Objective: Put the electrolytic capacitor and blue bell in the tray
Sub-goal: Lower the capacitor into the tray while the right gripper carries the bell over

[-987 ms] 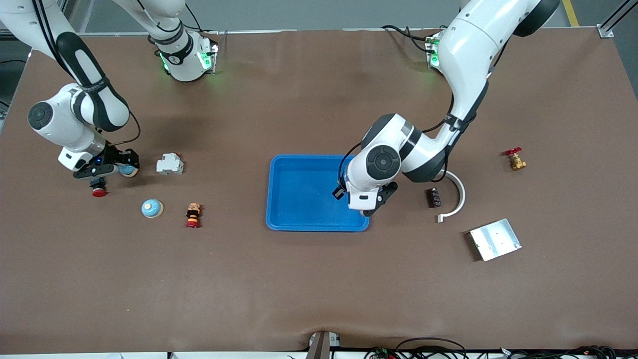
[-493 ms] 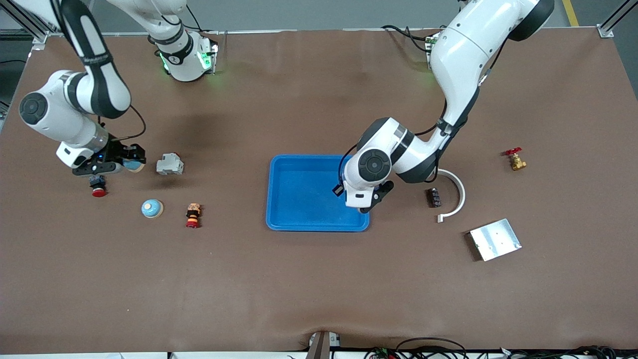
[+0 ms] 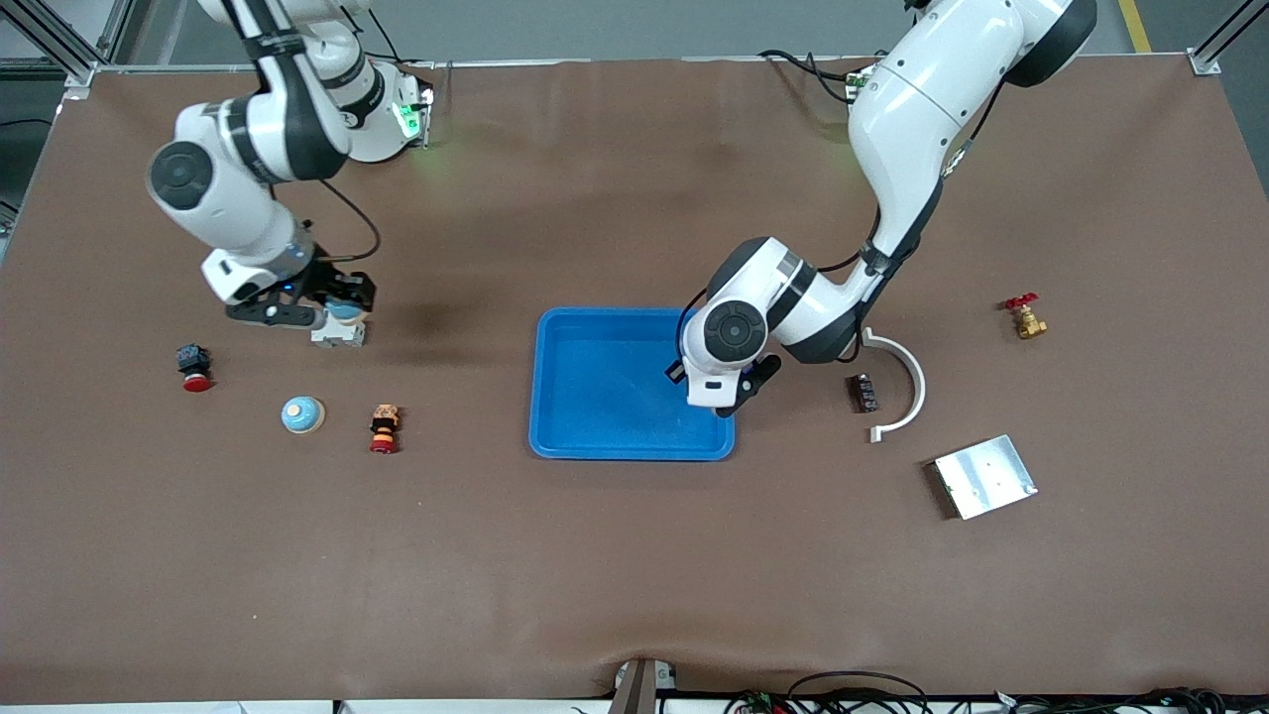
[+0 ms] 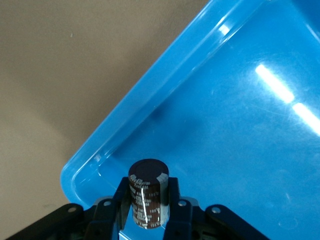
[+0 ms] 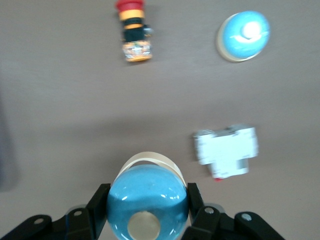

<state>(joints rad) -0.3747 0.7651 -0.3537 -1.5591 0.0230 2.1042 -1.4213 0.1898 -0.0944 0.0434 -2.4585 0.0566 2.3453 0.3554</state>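
Note:
The bright-blue tray (image 3: 595, 387) lies mid-table. My left gripper (image 3: 722, 405) is over the tray's corner toward the left arm's end, shut on a dark-brown electrolytic capacitor (image 4: 147, 192), which hangs above the tray floor (image 4: 225, 125). My right gripper (image 3: 342, 309) is shut on a blue bell (image 5: 147, 202) and holds it in the air over a white breaker block (image 3: 337, 335). A second blue bell (image 3: 302, 415) sits on the table, nearer the front camera; it also shows in the right wrist view (image 5: 243, 35).
An orange-and-red push button (image 3: 384, 428) lies beside the table's bell, and a black-and-red button (image 3: 193, 365) lies toward the right arm's end. A black part (image 3: 865, 393), white curved piece (image 3: 907, 382), silver plate (image 3: 984, 476) and brass valve (image 3: 1024, 317) lie toward the left arm's end.
My right arm has lifted and carried the blue bell from above the black-and-red button toward the tray, to over the white breaker. My left gripper has shifted slightly over the tray's corner.

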